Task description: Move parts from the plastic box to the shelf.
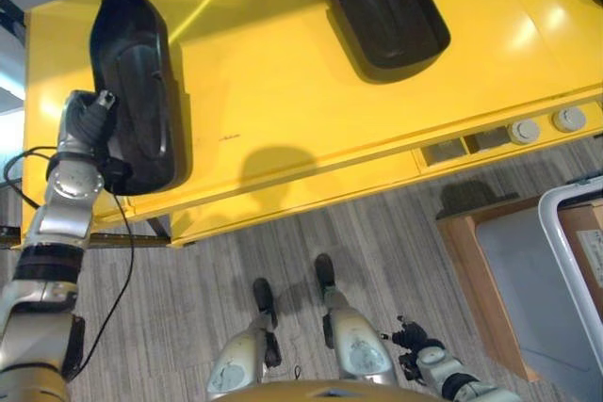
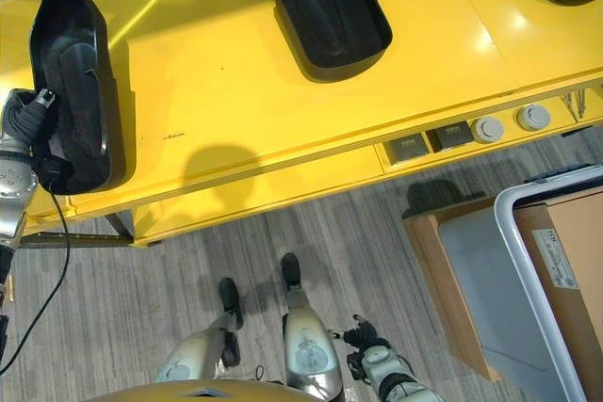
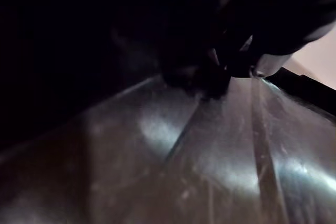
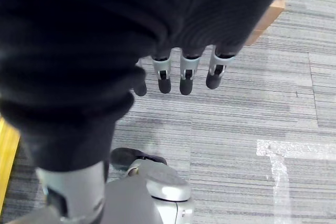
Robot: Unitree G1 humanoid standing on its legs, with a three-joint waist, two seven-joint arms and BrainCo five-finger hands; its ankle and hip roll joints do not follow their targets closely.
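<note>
Left hand at the part on the shelf's near edge, grip unreadable; right hand relaxed open; a careless pull-away could tip it off.

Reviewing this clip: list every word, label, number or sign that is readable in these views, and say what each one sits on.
No text can be read in any view.
White label on the cardboard box: printed lines, too small to read.
Small dark mark on the yellow shelf: blurred, not legible.
Black parts, one at the left robot hand, another further along the shelf: no print visible.
</note>
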